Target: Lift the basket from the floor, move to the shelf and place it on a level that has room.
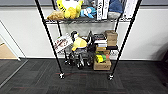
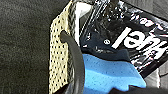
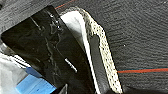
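The shelf [image 1: 86,37] stands on the floor [image 1: 82,82] straight ahead, its back close to the wall [image 1: 150,32]. On its upper tier, plush toys [image 1: 68,8] sit to the left and upright boxes [image 1: 102,8] to the right. On the tier below, another plush toy [image 1: 79,43] sits left of centre, with stacked cardboard boxes [image 1: 111,37] to its right. 1 more cardboard box [image 1: 102,65] rests lower down at the right. In the left wrist view, the basket [image 2: 58,57] is on the floor and holds a glossy bag [image 2: 120,37] lying over what seems to be a folded cloth [image 2: 107,75].
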Available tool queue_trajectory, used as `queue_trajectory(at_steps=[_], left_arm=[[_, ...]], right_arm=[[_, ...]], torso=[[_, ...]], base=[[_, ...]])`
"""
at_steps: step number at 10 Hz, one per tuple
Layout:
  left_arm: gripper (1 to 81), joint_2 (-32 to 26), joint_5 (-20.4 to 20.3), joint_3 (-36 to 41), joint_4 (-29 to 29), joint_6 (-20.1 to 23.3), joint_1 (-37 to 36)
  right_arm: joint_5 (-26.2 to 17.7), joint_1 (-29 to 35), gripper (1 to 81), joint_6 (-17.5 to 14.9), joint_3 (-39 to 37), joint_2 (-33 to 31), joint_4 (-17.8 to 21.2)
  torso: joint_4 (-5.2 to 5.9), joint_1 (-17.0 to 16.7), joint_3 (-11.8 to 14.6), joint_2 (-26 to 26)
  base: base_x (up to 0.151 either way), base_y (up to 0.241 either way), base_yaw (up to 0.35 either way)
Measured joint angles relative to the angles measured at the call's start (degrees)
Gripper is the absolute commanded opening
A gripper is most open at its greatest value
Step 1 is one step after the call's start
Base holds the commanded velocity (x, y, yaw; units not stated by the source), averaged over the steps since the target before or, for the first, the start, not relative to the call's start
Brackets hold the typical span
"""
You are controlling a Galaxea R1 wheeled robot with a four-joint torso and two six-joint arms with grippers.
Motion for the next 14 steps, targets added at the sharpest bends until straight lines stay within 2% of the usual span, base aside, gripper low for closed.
queue_trajectory(at_steps=[2,6,11,14], left_arm=[[81.1,1.1,0.0,-2.4,0.0,0.0,-0.1],[81.1,4.4,0.0,-7.8,0.0,0.0,-0.1],[81.1,7.6,0.0,-12.9,0.0,0.1,1.0],[81.1,7.6,0.0,-15.7,0.0,0.3,1.2]], right_arm=[[-0.3,0.4,81.1,0.0,-3.8,2.0,-0.1],[-0.7,0.3,81.1,0.0,-6.1,3.5,-0.2],[0.9,-1.8,81.1,0.0,-7.9,5.4,-0.1],[3.4,-2.2,81.1,0.0,-8.5,5.8,0.0]], torso=[[0.0,0.0,0.0,0.0],[0.0,0.0,0.0,0.0],[0.0,0.0,0.0,0.0],[0.0,0.0,0.0,0.0]], base=[[0.0,0.0,0.0],[0.0,0.0,0.0],[0.0,0.0,0.0],[0.0,0.0,0.0]])
